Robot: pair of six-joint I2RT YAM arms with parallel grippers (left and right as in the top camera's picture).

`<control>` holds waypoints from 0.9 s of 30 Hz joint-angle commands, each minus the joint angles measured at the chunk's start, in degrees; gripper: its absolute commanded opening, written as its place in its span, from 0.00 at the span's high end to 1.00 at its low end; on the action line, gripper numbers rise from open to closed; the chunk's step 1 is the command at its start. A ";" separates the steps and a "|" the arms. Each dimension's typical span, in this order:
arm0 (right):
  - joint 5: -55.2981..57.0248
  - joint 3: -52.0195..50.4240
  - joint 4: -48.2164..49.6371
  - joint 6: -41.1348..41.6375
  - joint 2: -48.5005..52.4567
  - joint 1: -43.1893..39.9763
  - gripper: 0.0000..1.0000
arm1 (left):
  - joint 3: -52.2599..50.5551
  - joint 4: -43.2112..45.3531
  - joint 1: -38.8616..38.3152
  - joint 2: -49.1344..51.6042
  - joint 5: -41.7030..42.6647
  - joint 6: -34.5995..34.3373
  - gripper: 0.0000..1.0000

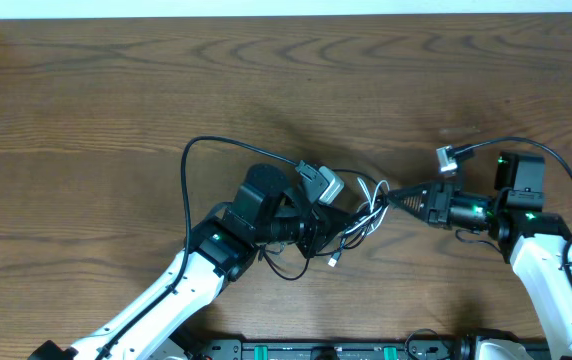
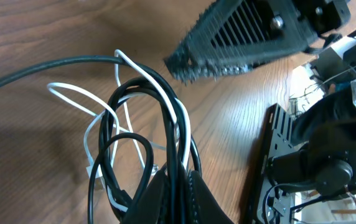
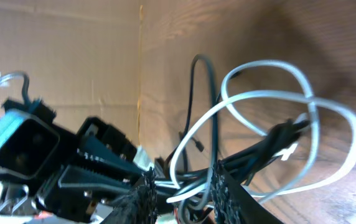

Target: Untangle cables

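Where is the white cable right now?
In the overhead view the white cable is held up over the middle of the table, tangled with the black cables, between the left tool and the right tool.

The desk [image 1: 116, 100] was brown wood with a darker, wavy grain pattern. The cables [image 1: 361, 215] were mostly black, and one white cable [image 2: 72, 92] was among them. The left tool [image 1: 338, 222], at 9 o'clock from them, was black. The right tool [image 1: 391, 196], at 3 o'clock, was black with a ribbed pattern. The left arm [image 1: 181, 285] and the right arm [image 1: 546, 265] had white shells with small green lights.
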 commanded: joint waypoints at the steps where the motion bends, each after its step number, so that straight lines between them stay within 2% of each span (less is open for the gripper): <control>1: -2.25 0.28 -0.31 -2.45 -0.74 1.99 0.73 | 0.46 1.62 0.20 -0.26 -0.31 -7.15 0.92; 5: 2.40 0.28 -3.23 1.79 -0.74 3.10 0.73 | 0.46 2.69 1.40 -0.26 -0.33 -12.00 0.93; 10: 9.38 0.28 -11.08 8.81 -0.72 3.10 0.71 | 0.46 2.82 3.85 -0.26 -0.31 -12.22 0.93; 12: 10.80 0.28 -13.18 10.10 -0.72 3.19 0.66 | 0.46 2.89 4.28 -0.26 -0.31 -12.22 0.92; 14: 11.19 0.28 -13.81 11.76 -0.72 3.21 0.61 | 0.46 3.02 4.31 -0.26 -0.24 -12.22 0.92; 18: 11.19 0.28 -13.31 17.86 -0.72 3.21 0.60 | 0.46 4.48 3.69 -0.26 2.19 -12.20 0.92; 24: 11.52 0.28 -13.33 22.16 -0.72 3.21 0.56 | 0.46 7.04 2.86 -0.26 2.32 -12.17 0.93; 27: 14.82 0.28 -13.27 25.99 -0.72 3.21 0.56 | 0.46 7.43 2.62 -0.26 2.32 -12.17 0.92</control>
